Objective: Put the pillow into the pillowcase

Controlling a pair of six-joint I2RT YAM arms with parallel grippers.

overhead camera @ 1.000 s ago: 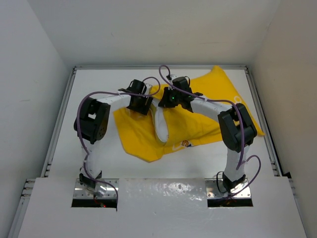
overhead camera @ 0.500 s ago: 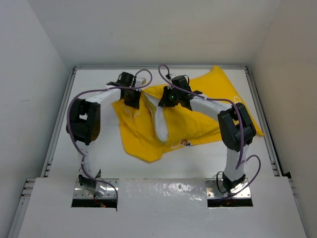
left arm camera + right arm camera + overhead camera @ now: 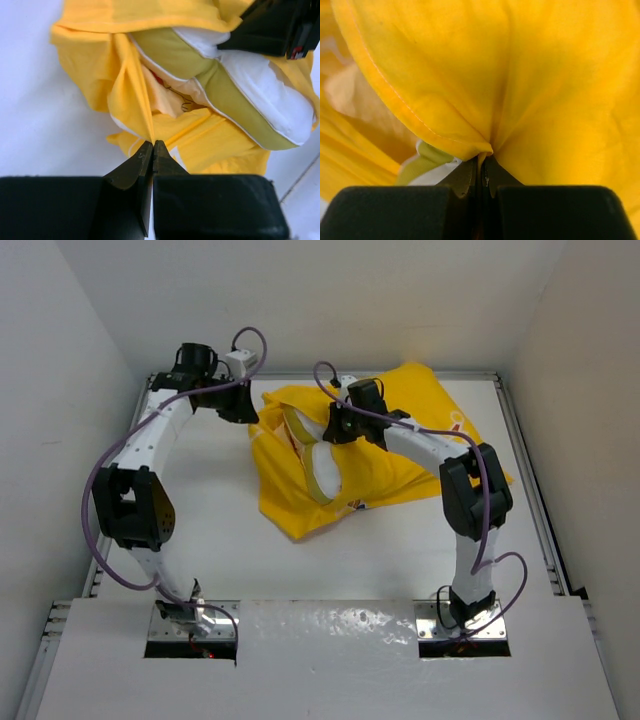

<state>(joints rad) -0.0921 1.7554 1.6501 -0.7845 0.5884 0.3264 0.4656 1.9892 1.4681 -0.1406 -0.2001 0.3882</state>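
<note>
Yellow pillowcase (image 3: 290, 502) edge now in left gripper (image 3: 152, 145)

The white table (image 3: 220, 540) carries the crumpled yellow pillowcase (image 3: 285, 495).

The pillowcase (image 3: 285, 495) is thin, matt yellow cloth, creased, with a stitched hem. The pillow (image 3: 270, 95) inside it is smooth white and olive-green fabric. The left claw (image 3: 152, 145) and right claw (image 3: 482, 162) look like matt black plastic. The counter (image 3: 210, 500) is smooth, white and faintly shiny.
</note>
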